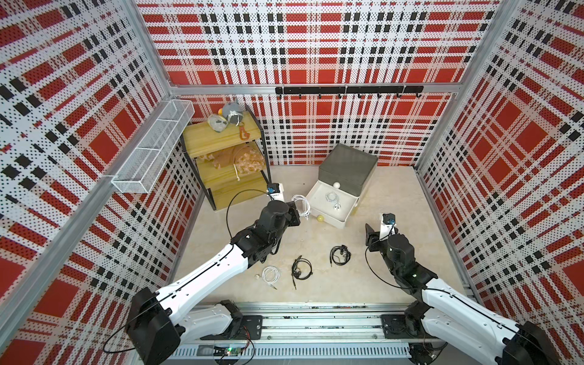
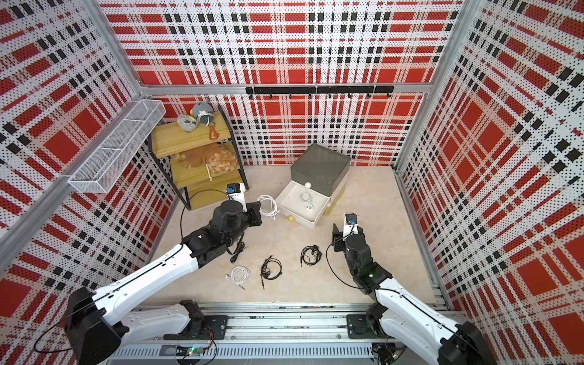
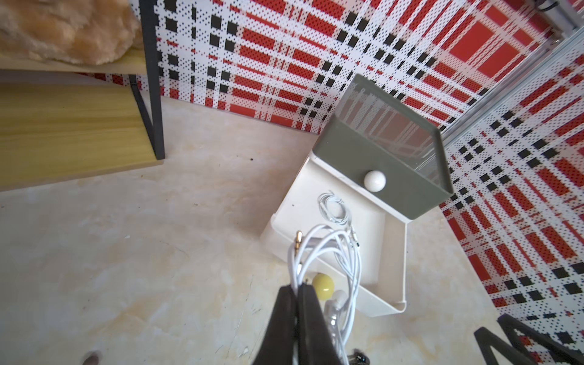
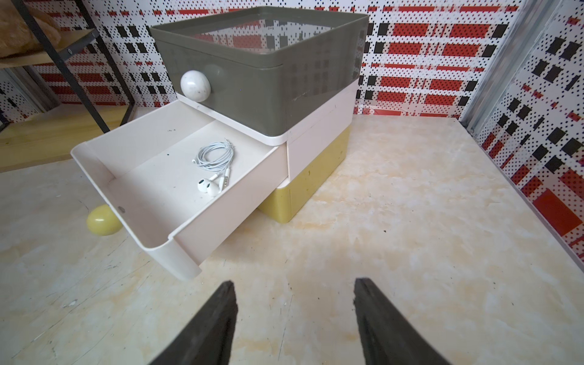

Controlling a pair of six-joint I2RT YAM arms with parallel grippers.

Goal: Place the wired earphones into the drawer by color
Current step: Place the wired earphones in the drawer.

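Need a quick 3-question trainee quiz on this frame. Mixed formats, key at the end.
1. True or false: the white drawer is pulled open, with one white bundle lying inside.
2. The left gripper holds: A) black earphones B) white earphones C) nothing
3. Fill in: the right gripper is ____ and empty.
Key: 1 true; 2 B; 3 open.
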